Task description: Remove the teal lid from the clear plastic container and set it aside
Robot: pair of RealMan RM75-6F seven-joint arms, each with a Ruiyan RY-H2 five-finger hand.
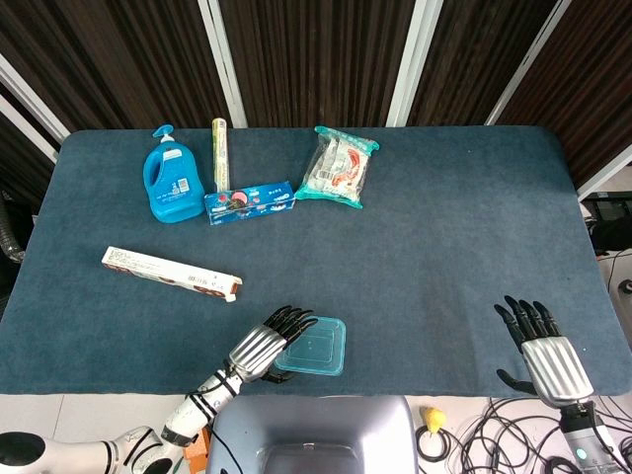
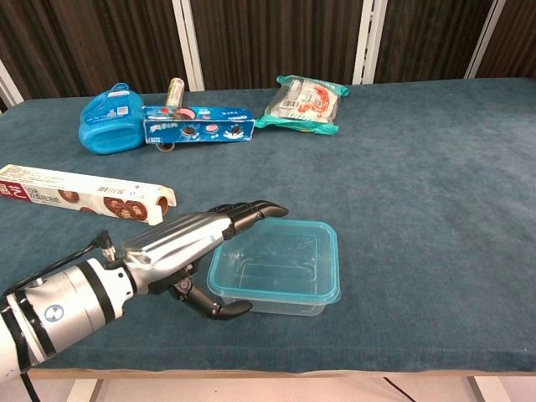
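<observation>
The clear plastic container (image 1: 316, 349) (image 2: 285, 266) sits near the table's front edge, left of centre, and its teal lid looks seated on top. My left hand (image 1: 263, 348) (image 2: 186, 244) is at its left side. The fingers (image 2: 251, 211) lie over the left rim and the thumb (image 2: 219, 308) curls against the front-left corner, clasping the container. My right hand (image 1: 543, 351) hovers at the front right edge of the table, far from the container, with its fingers spread and nothing in it. It shows only in the head view.
A long cookie box (image 1: 168, 274) (image 2: 79, 194) lies just left of my left hand. At the back stand a blue bottle (image 1: 170, 180) (image 2: 107, 119), a blue biscuit box (image 1: 249, 203) (image 2: 197, 126), a tube (image 1: 220, 153) and a snack bag (image 1: 339, 166) (image 2: 306, 105).
</observation>
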